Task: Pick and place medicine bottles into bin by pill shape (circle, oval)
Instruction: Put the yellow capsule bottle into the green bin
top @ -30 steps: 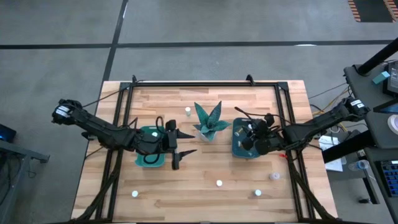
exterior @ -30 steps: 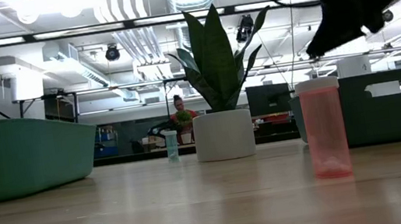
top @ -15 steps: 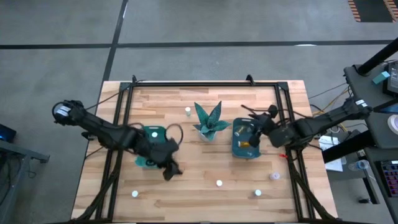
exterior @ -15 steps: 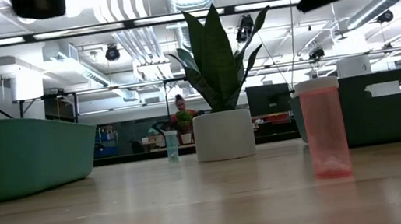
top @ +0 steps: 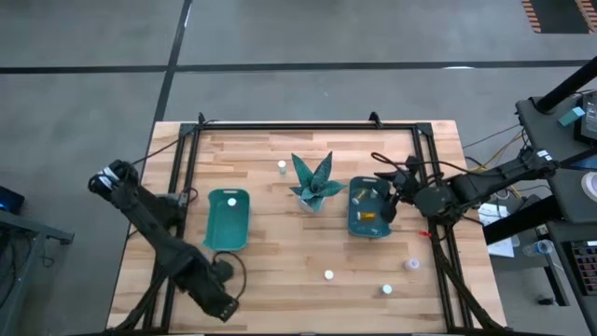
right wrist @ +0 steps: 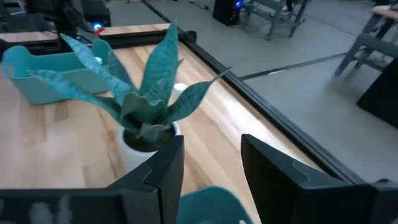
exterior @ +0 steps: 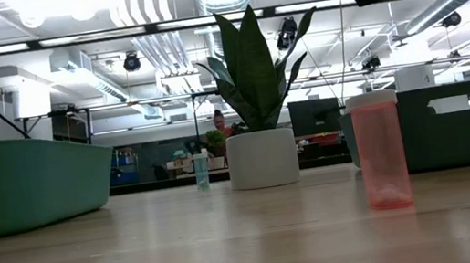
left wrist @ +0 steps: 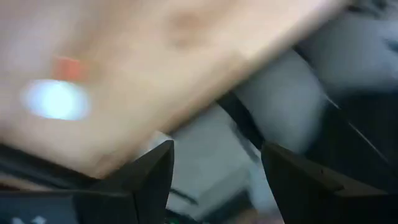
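Note:
Small white-capped medicine bottles stand on the wooden table: one behind the plant [top: 282, 167] and three near the front right [top: 328, 274], [top: 386, 289], [top: 410, 265]. The low view shows a pink-orange one [exterior: 380, 150] up close. My left gripper [top: 219, 301] is open and empty over the table's near left corner. Its wrist view shows a blurred white cap [left wrist: 56, 99] beyond its fingers [left wrist: 214, 180]. My right gripper [top: 387, 205] hangs open and empty [right wrist: 211, 180] above the right teal bin [top: 354, 224], which holds several bottles [top: 366, 217]. The left teal bin [top: 216, 233] holds one white cap [top: 230, 199].
A teal spiky plant in a white pot [top: 312, 182] stands between the two bins, and also shows in the low view [exterior: 262, 158]. A black frame runs along the table's edges [top: 280, 126]. Bare wood lies at the front middle and the far left.
My left gripper has swung fast from above the left bin toward the table's near left corner, staying open. My right gripper has risen a little over the right bin.

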